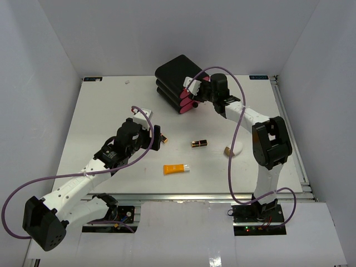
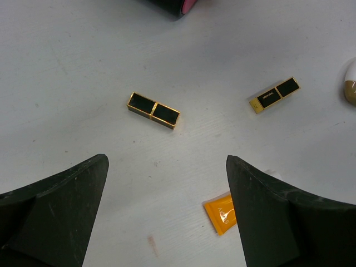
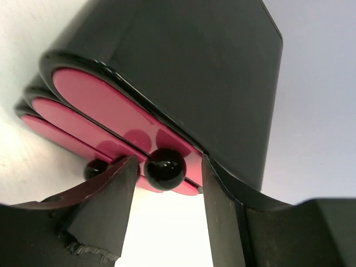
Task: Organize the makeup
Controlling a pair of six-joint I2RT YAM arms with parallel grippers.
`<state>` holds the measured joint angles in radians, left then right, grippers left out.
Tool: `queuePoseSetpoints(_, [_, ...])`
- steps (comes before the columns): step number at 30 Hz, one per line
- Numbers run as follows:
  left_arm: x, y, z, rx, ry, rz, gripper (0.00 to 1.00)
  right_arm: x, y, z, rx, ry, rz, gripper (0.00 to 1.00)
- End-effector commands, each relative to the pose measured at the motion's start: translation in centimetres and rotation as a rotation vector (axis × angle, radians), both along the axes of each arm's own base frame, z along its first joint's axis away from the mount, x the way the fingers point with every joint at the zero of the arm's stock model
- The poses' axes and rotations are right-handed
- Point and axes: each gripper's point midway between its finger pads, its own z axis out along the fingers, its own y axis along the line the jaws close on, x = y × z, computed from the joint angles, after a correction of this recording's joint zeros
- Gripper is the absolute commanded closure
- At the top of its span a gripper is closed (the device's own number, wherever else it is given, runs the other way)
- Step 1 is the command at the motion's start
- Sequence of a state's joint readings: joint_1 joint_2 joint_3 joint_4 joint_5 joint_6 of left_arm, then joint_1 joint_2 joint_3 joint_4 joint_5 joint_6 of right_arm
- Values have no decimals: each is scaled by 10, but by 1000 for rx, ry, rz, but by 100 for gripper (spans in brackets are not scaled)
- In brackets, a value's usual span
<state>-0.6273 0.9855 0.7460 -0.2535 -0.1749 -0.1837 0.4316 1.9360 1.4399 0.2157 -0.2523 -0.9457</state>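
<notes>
- The counter (image 1: 100, 111) was a flat, matte white board with faint scuffs, and a small reddish smudge (image 2: 150, 242) showed in the left wrist view.
- Plain pale grey walls (image 1: 50, 55) closed it in on the left, far and right sides.
- A glossy black drawer box (image 1: 179, 75) with rounded corners stood near the middle of the far edge, turned at an angle. It had three long, oval pink fronts.
- My right gripper (image 3: 168, 161) sat at those pink fronts. Its dark fingers (image 3: 111, 192) were spread either side of a shiny round black knob (image 3: 165, 168), with a sliver of gap on each side.
- My left gripper (image 2: 167, 161) hung over the middle of the counter, on the left half, with its two broad black fingers wide apart and nothing between them.
- A lipstick tube (image 2: 153, 110), square-sided, black with gold edging, lay flat just ahead of that gripper.
- A second lipstick tube (image 1: 199, 143) of the same make lay flat at the centre of the counter, apart from the first.
- The orange tube (image 1: 175, 168), soft-looking with a white cap, lay on its side nearer the near edge, about midway along it.
- A white-and-brown egg-shaped piece (image 1: 233, 149) rested right of centre, towards the right edge.
- Purple cables (image 1: 233, 111) looped along both white arms.
- I could not pick out a tan bottle.
</notes>
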Motion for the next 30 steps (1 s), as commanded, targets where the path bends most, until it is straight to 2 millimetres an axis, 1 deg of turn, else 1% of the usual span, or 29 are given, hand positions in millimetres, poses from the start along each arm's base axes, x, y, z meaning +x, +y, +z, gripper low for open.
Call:
queuePoseSetpoints(1, [0,-1,9,-27,-24,-7,2,-19,-4,57,144,-12,5,43])
queuePoseSetpoints(4, [0,-2,11,-33,-28,-12,2,-35,-13,66,219,66,-4,42])
queuePoseSetpoints(6, [-1,-2,12,-37,-31,-15,2,-45,-21,78,256,79,-10,40])
queuePoseSetpoints(9, [-1,-2,14,-39,-34,-16,2,-53,-35,77,317,153,-53,33])
queuePoseSetpoints(11, [-2,-2,15,-42,-35,-16,2,-55,-43,69,373,240,-78,29])
queuePoseSetpoints(13, [-2,-2,15,-44,-36,-16,2,-58,-45,58,442,359,-84,28])
queuePoseSetpoints(16, [-2,-2,15,-44,-35,-16,2,-53,-57,41,554,517,-102,28])
queuePoseSetpoints(18, [-2,-1,14,-42,-33,-14,2,-49,-60,31,626,619,-110,27])
queuePoseSetpoints(24, [1,1,14,-39,-34,-3,2,-36,-53,5,744,823,-119,26])
queuePoseSetpoints(25, [1,2,13,-39,-33,-1,2,-35,-52,-2,744,845,-118,26])
queuePoseSetpoints(26, [2,3,13,-38,-31,1,2,-30,-49,-1,772,876,-121,26])
queuePoseSetpoints(28, [2,3,13,-39,-30,2,2,-21,-45,-16,793,935,-133,25])
queuePoseSetpoints(30, [3,4,12,-39,-29,5,2,-14,-41,-16,821,961,-133,25])
